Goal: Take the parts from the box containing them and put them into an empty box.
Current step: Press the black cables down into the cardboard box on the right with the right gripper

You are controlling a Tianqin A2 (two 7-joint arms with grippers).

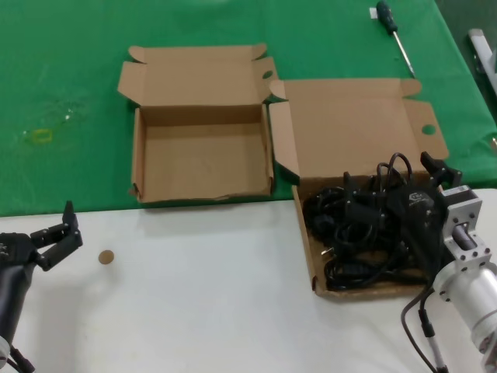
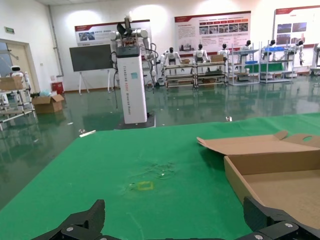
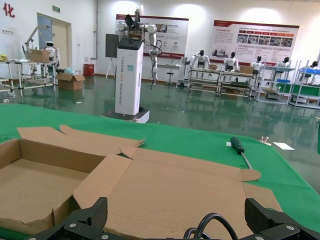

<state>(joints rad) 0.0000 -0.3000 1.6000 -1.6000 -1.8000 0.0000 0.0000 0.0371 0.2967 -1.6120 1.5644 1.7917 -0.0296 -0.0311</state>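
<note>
The box containing the parts [image 1: 307, 233] lies at the right, its tall lid [image 1: 349, 128] folded back flat. Black power cords [image 1: 353, 233] fill its tray in a tangle. My right gripper [image 1: 392, 183] hovers open just over the cords; in the right wrist view its fingers [image 3: 92, 217] stand wide apart, with a cord loop [image 3: 215, 225] rising between them and the lid [image 3: 170, 185] beyond. The empty box [image 1: 203, 159] sits to the left on the green mat. My left gripper [image 1: 66, 229] is open, low at the near left over the white table, holding nothing.
A screwdriver [image 1: 392, 31] lies on the green mat at the far right. A small brown disc [image 1: 106, 256] rests on the white table near the left gripper. A yellow mark [image 1: 39, 136] is on the mat at the left.
</note>
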